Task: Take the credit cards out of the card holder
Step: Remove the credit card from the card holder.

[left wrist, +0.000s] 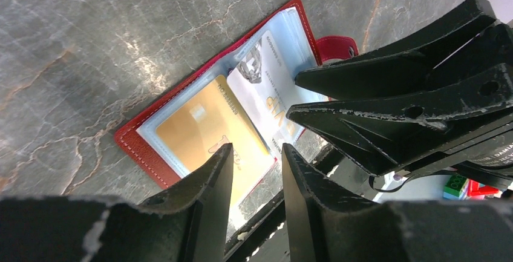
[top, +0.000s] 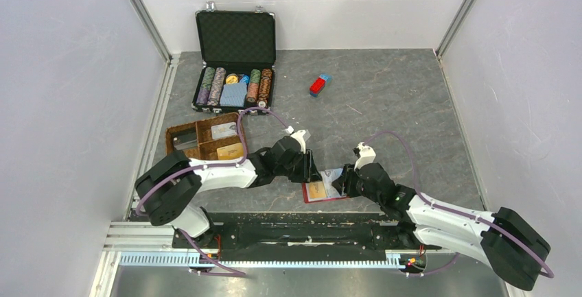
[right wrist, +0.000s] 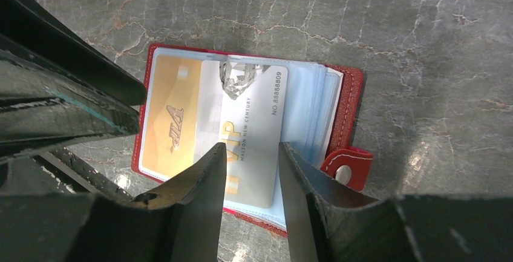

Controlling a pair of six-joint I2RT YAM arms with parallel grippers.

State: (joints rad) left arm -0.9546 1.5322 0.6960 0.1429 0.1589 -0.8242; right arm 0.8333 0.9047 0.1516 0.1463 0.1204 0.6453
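Note:
The red card holder [top: 336, 195] [left wrist: 136, 144] [right wrist: 349, 101] lies open flat on the grey table, close to the front edge. A gold card [left wrist: 199, 126] [right wrist: 172, 117] sits in its left clear sleeve. A pale silver card marked VIP [left wrist: 266, 92] [right wrist: 254, 123] lies across the fold and the stack of right sleeves; whether it is still in a sleeve I cannot tell. My left gripper [top: 310, 171] [left wrist: 257, 148] hangs open over the holder's far left part. My right gripper [top: 345, 179] [right wrist: 251, 147] hangs open over the VIP card's near edge. Neither holds anything.
An open black case of poker chips [top: 235, 88] stands at the back left, with a wooden divided tray [top: 206, 139] in front of it. A red-and-blue block [top: 320, 84] lies at the back middle. The black front rail [top: 309, 225] runs just in front of the holder.

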